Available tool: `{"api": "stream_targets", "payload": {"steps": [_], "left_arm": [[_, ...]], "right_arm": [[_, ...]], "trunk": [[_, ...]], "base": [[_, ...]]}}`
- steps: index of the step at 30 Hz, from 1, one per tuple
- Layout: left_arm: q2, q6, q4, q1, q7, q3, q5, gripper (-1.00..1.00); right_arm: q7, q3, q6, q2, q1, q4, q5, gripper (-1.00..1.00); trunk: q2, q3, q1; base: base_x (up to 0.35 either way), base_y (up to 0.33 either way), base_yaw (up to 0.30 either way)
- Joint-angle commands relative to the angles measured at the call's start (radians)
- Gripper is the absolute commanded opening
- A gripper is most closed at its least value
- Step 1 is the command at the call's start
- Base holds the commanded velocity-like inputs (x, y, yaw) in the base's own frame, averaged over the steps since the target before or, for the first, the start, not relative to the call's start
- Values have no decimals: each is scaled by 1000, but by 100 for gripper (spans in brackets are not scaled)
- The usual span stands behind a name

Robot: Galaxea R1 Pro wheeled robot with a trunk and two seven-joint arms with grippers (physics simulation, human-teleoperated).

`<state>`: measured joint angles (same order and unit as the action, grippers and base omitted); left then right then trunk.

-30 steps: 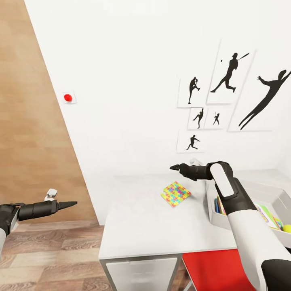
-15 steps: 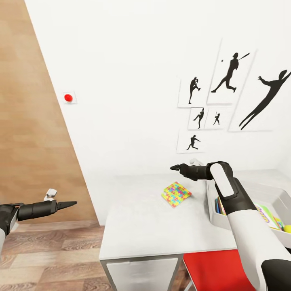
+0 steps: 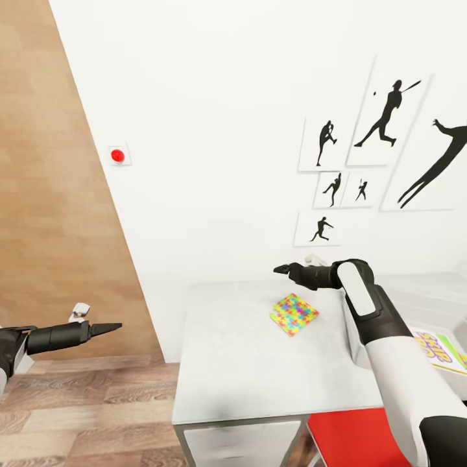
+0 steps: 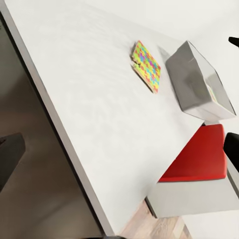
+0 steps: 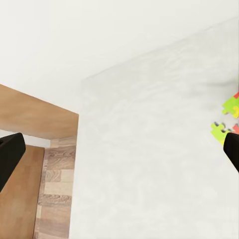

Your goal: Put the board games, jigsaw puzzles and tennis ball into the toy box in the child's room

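I see one jigsaw puzzle (image 3: 294, 314) lying flat on the table (image 3: 246, 370), a squarish slab of interlocking pieces in yellow, pink, green and blue, turned so its corners point along the top; it sits toward the table's far edge, roughly midway between the near-left corner and the toy box (image 3: 454, 383). My left wrist view shows the same puzzle (image 4: 146, 66) just beside the grey bin's (image 4: 199, 82) sloping wall, apart from it. In the toy box, at the table's right end, a green board game (image 3: 444, 350) lettered "SKIP" lies against the inside. My right hand (image 3: 283, 268) hovers above the far edge of the table with its dark fingers spread wide open, holding nothing; my left hand (image 3: 111, 327) hangs off the table's left side over the floor, likewise open wide and empty. The tabletop is pale grey-white and matte, with a white drawer unit (image 3: 243, 444) under its near edge and a red seat (image 3: 363, 438) beside that. Behind stands a white wall with black baseball-player prints (image 3: 389, 117) and a small red button (image 3: 117, 155); a brown wooden door (image 3: 52, 194) and wood-plank floor (image 3: 91, 415) lie to the left.
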<state>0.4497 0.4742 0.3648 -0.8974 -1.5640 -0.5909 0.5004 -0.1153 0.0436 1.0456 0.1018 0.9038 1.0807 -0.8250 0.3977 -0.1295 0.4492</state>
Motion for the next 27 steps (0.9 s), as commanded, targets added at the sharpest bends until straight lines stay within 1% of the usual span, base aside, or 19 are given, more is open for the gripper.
{"api": "stream_targets", "payload": {"steps": [1,13,23,27], "left_arm": [[-1,11,0,-1,-7,-7,10,100],[0,11,0,-1,-7,-7,10,100],[0,11,0,-1,-7,-7,10,100],[1,11,0,-1,-7,-7,10,100]], "right_arm": [[-10,2,2,1,2,0,-10,100],[-10,2,2,12,18,-10,-11,100],[-10,2,2,15,20,-13,-11,100],[-10,3,2,15,20,-11,-11,100]], "trunk": [[2,-4,1],[2,-23,1],[2,-39,1],[2,-41,1]], "base": [[89,25,0],[146,34,0],[35,6,0],[5,1,0]]}}
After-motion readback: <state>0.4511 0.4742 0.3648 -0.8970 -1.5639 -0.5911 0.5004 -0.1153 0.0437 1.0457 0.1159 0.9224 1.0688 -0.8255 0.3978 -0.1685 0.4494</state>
